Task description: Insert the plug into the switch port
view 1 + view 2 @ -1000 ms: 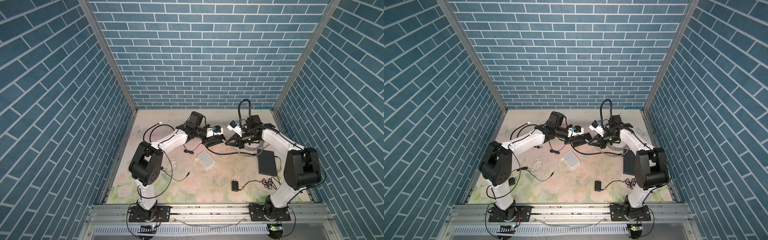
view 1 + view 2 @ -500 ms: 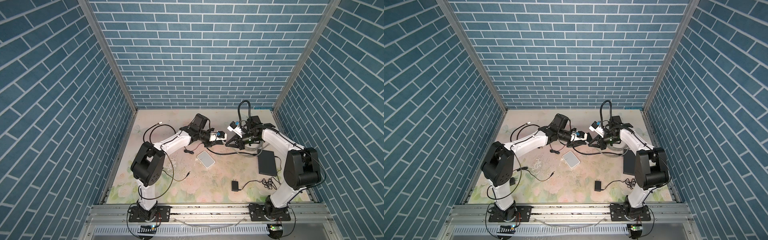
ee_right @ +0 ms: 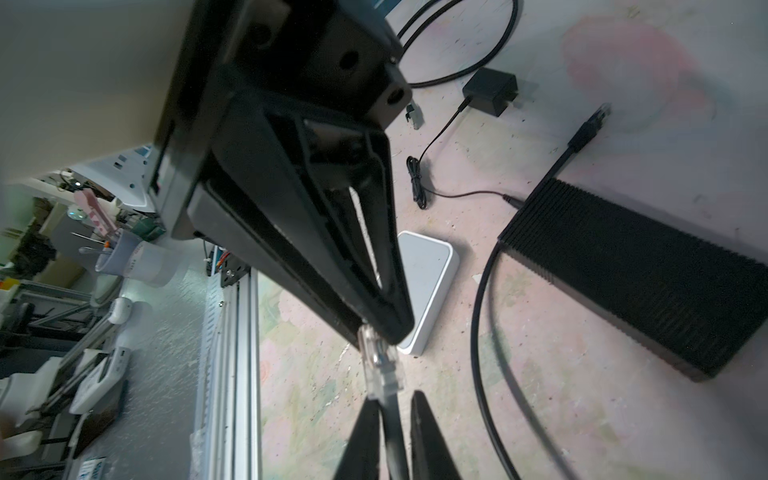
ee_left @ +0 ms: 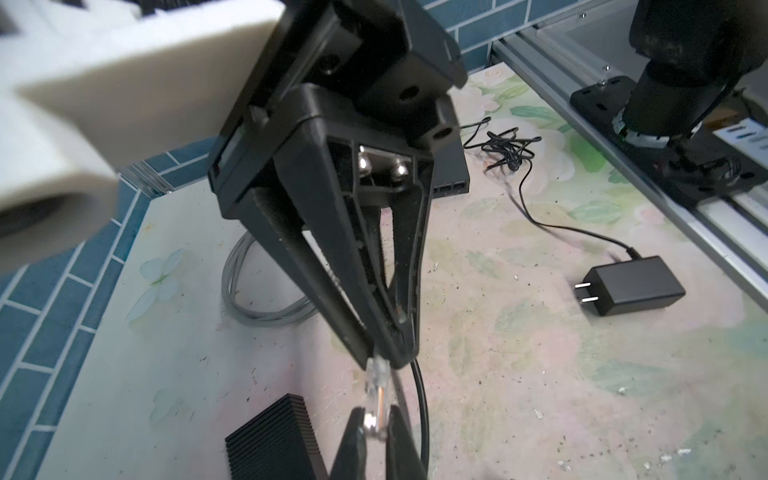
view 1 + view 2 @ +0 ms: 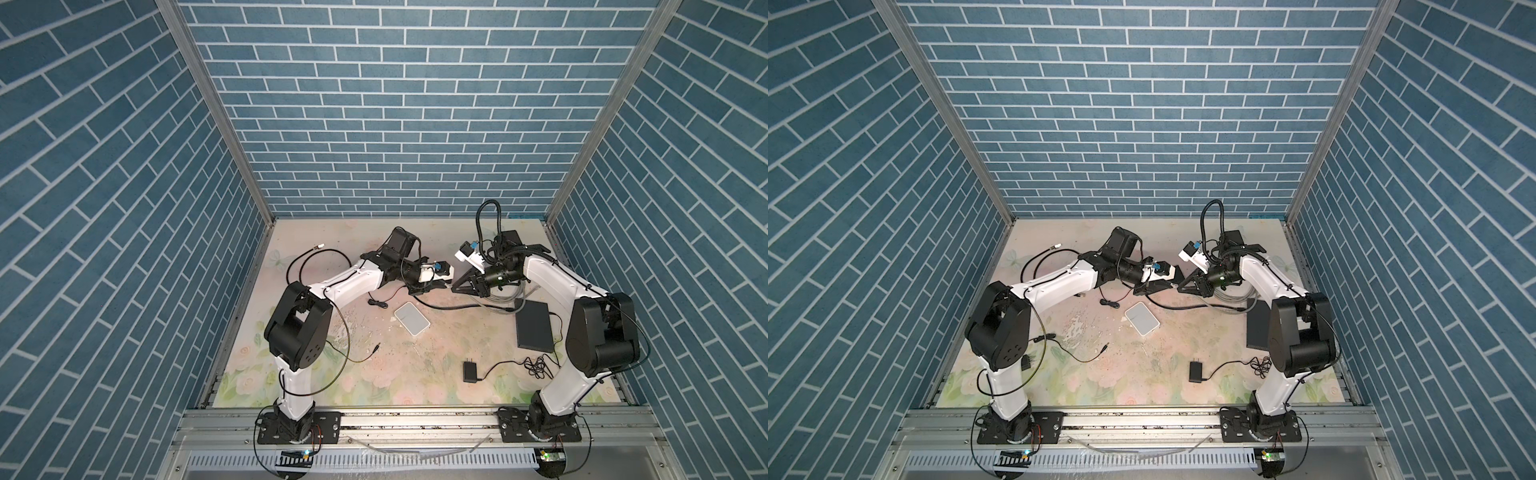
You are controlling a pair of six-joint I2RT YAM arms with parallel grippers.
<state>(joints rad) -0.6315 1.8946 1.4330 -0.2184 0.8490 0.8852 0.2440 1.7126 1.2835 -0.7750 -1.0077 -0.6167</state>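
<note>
1. The left gripper (image 4: 375, 415) is found closed on the clear plug (image 3: 380, 365), whose body is pinched between the two fingertips.
2. The right gripper (image 3: 395, 399) is found narrowly parted about the grey cable (image 3: 392, 440) just behind the plug. A gap is seen between the cable and one finger. Whether the other finger presses on the cable cannot be told.
3. The plug is held above the floral table (image 5: 374, 374), in the far middle of the scene. The two gripper tips are seen meeting nose to nose there in both top views.
4. A black ribbed box (image 3: 644, 282) is noted on the table close beside the left gripper, with a thin lead plugged into one end.
5. A white box (image 5: 411, 318) is noted just nearer than the meeting point. A flat black box (image 5: 534, 326) lies to the right, beside the right arm.
6. Which of these units is the switch cannot be told. The plug is inserted in none of them.
7. A power adapter (image 5: 470, 371) is noted on the near right. A grey cable coil (image 4: 249, 307) lies below the right gripper.
</note>
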